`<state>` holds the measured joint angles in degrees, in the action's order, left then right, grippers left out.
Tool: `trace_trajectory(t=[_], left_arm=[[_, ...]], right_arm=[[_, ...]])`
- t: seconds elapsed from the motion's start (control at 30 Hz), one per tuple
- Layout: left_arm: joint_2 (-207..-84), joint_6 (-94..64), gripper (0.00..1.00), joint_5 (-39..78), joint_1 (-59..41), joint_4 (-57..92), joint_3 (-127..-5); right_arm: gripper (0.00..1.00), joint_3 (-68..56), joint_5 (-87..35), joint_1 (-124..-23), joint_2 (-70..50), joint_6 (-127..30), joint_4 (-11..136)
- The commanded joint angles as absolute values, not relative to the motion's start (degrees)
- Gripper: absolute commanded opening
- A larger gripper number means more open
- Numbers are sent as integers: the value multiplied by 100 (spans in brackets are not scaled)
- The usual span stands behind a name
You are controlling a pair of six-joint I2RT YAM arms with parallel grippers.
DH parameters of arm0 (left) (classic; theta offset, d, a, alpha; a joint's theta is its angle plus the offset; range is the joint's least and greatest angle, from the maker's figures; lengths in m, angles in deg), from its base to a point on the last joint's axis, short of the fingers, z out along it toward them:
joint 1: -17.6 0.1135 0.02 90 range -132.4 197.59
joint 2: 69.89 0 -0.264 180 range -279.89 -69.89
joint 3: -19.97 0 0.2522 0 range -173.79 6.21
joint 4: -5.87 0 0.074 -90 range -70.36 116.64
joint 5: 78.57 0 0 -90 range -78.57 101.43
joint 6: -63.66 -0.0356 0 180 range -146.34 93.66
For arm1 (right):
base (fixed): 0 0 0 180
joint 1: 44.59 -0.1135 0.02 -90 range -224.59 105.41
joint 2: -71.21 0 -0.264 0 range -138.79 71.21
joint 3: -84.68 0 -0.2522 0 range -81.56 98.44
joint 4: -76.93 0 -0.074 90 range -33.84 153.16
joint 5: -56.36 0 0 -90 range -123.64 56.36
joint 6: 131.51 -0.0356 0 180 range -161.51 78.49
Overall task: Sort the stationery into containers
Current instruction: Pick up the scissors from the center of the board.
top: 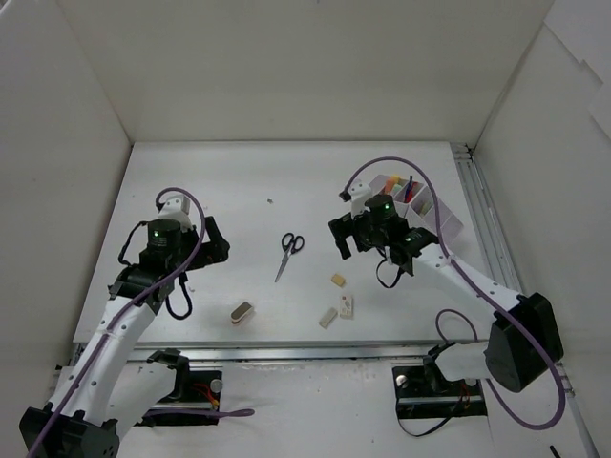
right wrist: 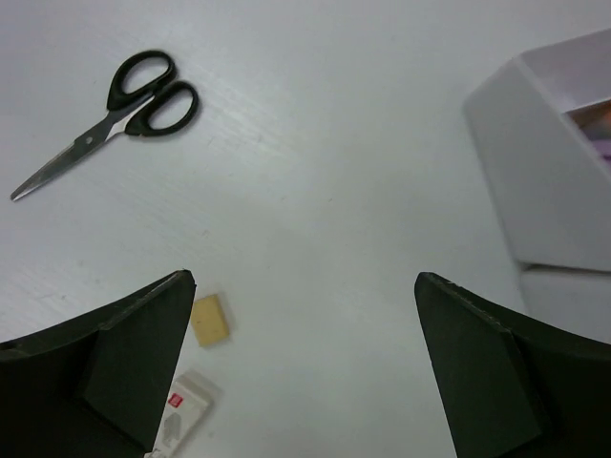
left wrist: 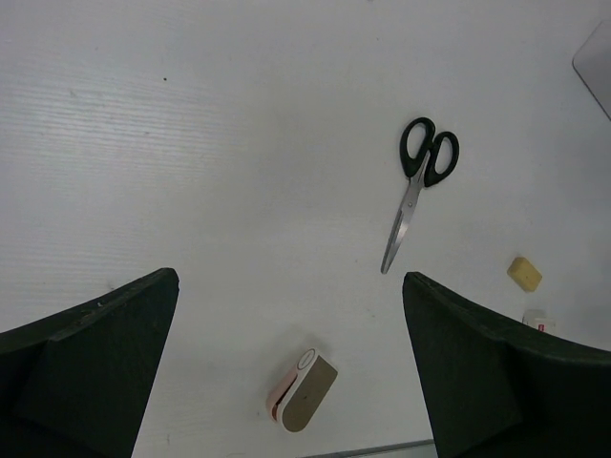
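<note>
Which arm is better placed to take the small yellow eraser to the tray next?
Likely right. The right fingers hang open near the yellow eraser, with the tray beside them. The left fingers, also open, are farther from both.

The left arm (top: 113, 332) and the right arm (top: 474, 283) both have white links and black joints. A purple cable (top: 380, 160) loops along each one, and a small green light (top: 154, 229) glows near each wrist. The fingers (left wrist: 86, 367) are matte black wedges.

Bright even light, soft shadows, sharp
</note>
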<state>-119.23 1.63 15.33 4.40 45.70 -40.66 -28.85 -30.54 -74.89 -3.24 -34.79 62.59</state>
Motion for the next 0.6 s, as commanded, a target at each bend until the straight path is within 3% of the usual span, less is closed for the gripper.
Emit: trace_trajectory(t=[0.0, 0.13, 0.37, 0.57], left_arm=[[-12025, 362, 99, 1803, 319, 4205, -4002], [-12235, 477, 100, 1776, 204, 4152, -3923], [-12350, 635, 99, 1337, -94, 4327, -3967], [-12280, 653, 99, 952, -148, 4609, -4011]], right_arm=[[98, -2979, -2538, -7596, -559, -4571, 6852], [98, -2664, -2703, -7807, -1515, -5728, 7352], [90, -829, -4581, -8439, -3398, -6533, 6669], [75, -168, -5270, -8607, -4225, -6664, 6422]])
